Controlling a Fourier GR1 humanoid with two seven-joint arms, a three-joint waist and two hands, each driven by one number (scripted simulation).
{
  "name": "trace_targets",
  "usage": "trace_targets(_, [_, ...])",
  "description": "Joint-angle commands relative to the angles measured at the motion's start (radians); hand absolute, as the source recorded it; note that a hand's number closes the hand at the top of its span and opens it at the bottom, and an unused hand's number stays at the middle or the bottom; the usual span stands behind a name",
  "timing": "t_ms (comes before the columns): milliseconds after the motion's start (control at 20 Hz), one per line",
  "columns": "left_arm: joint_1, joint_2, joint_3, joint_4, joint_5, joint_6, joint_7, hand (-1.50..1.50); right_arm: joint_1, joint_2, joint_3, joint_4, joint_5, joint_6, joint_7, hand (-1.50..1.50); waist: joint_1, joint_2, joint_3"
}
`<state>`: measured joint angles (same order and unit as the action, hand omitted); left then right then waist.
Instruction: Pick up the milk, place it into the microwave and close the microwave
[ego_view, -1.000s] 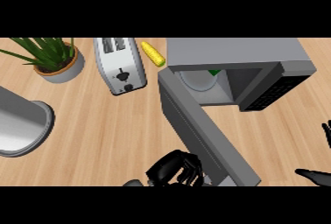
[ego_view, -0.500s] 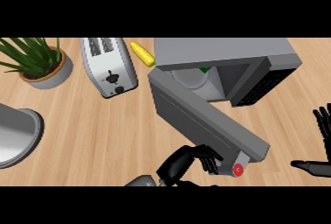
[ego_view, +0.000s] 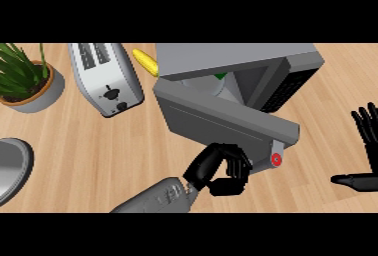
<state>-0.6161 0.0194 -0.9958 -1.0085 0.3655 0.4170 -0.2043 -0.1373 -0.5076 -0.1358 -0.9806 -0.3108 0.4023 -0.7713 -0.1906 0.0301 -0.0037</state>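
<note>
The grey microwave (ego_view: 236, 57) stands at the back, its door (ego_view: 221, 117) swung partway across the opening. Through the remaining gap I see the pale round plate and a bit of something green, likely the milk carton, inside the cavity. My left hand (ego_view: 220, 170) is at the door's outer face near its free end, by a red button (ego_view: 276, 159). Its fingers are curled and hold nothing. My right hand (ego_view: 367, 125) rests open at the right edge, fingers up and thumb out.
A silver toaster (ego_view: 107, 77) stands left of the microwave, with a yellow item (ego_view: 146, 61) between them at the back. A potted plant (ego_view: 26, 75) is at far left. A round grey metal vessel (ego_view: 9, 167) shows at the left edge.
The microwave door has swung further toward the opening, narrowing the gap. My left hand has moved up and right along with the door. My right hand shows more fully at the right edge.
</note>
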Motion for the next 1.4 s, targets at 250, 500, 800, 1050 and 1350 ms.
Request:
trace_targets(250, [-0.217, -0.019, 0.066, 0.051, 0.087, 0.089, -0.043, 1.5, -0.037, -0.037, 0.044, -0.076, -0.025, 0.099, 0.027, -1.5, -0.086, 0.016, 0.001])
trace_targets(500, [-0.309, -0.019, 0.102, 0.108, 0.138, 0.104, -0.041, 1.5, -0.081, -0.047, 0.032, -0.104, -0.061, 0.091, 0.06, -1.5, -0.115, 0.031, 0.003])
trace_targets(800, [-0.395, -0.019, 0.118, 0.17, 0.181, 0.117, -0.038, 1.5, -0.119, -0.043, 0.06, -0.143, -0.097, 0.133, 0.092, -1.5, -0.151, 0.046, 0.007])
trace_targets(1050, [-0.457, -0.019, 0.144, 0.217, 0.216, 0.138, -0.037, 1.5, -0.157, -0.072, 0.049, -0.153, -0.128, 0.148, 0.121, -1.5, -0.176, 0.057, 0.008])
trace_targets(1350, [-0.464, -0.018, 0.134, 0.211, 0.245, 0.176, -0.04, 1.5, -0.188, -0.08, 0.076, -0.183, -0.165, 0.206, 0.16, -1.5, -0.196, 0.062, 0.01])
